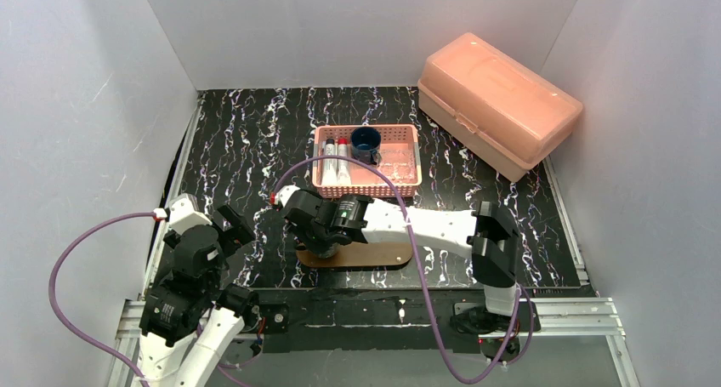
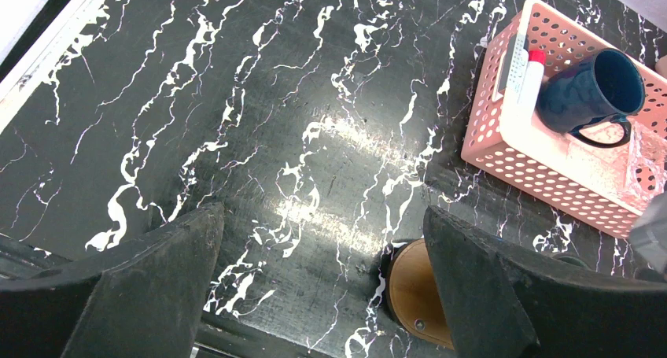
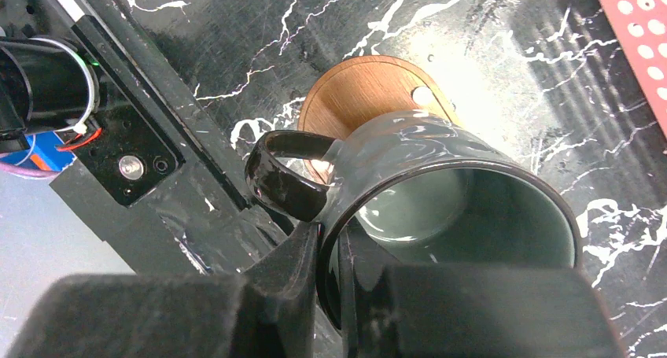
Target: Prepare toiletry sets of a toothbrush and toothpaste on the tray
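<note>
**Right claw point(image 3: 330, 252) clamped on the rim of the grey-green mug point(image 3: 425, 145), above the left end of the tray point(image 3: 370, 86).**

Pinches the rim just beside the handle point(image 3: 279, 173), one finger inside and one outside. Mug straight below the claw, tray end straight below the mug, so probably only a short lowering and a release to come. Cannot tell whether the base already touches the wood. Tray's long axis parallel to the near edge of the tabletop point(image 2: 275, 98), near its middle, with bare wood toward the right end for more cups. Left claw point(image 2: 322, 232) spread wide, holding nothing, above the tabletop just left of the tray. Blue mug point(image 2: 582, 98) and white tube point(image 2: 523, 90) in the pink basket point(image 2: 543, 177), beyond the tray toward the far edge.
</note>
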Motion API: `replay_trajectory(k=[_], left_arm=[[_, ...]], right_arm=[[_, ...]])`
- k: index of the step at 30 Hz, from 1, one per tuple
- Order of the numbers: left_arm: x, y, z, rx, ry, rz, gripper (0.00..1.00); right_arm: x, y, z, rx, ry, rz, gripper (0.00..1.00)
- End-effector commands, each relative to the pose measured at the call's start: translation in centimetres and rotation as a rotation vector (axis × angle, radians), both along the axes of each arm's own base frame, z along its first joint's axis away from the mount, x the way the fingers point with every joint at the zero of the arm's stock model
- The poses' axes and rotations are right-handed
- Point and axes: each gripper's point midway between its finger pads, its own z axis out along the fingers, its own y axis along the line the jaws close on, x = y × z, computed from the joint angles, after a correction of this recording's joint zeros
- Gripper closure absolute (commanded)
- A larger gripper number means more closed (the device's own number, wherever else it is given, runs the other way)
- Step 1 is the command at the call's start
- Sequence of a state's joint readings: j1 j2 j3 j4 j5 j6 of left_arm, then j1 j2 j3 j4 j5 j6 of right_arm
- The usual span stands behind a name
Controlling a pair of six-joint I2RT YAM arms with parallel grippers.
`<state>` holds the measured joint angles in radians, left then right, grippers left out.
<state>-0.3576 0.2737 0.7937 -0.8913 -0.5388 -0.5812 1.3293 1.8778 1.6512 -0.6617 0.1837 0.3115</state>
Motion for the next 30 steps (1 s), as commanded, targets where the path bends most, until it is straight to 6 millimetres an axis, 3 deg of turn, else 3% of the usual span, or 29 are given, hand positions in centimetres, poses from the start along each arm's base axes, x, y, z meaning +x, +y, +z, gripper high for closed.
replay_trajectory(k=[1, 21, 30], left_arm=[[-0.3, 0.7, 0.5, 0.004, -0.017, 0.038, 0.02], [-0.2, 0.5, 0.5, -0.002, -0.021, 0.025, 0.02], [-0.3, 0.4, 0.5, -0.004, -0.024, 0.019, 0.02]], right_arm=[[-0.2, 2.2, 0.6, 0.071, 0.002, 0.008, 0.99], [-0.9, 3.7, -1.5, 0.045, 0.028, 0.025, 0.99], [-1.1, 4.5, -1.2, 0.059, 0.026, 0.031, 0.99]])
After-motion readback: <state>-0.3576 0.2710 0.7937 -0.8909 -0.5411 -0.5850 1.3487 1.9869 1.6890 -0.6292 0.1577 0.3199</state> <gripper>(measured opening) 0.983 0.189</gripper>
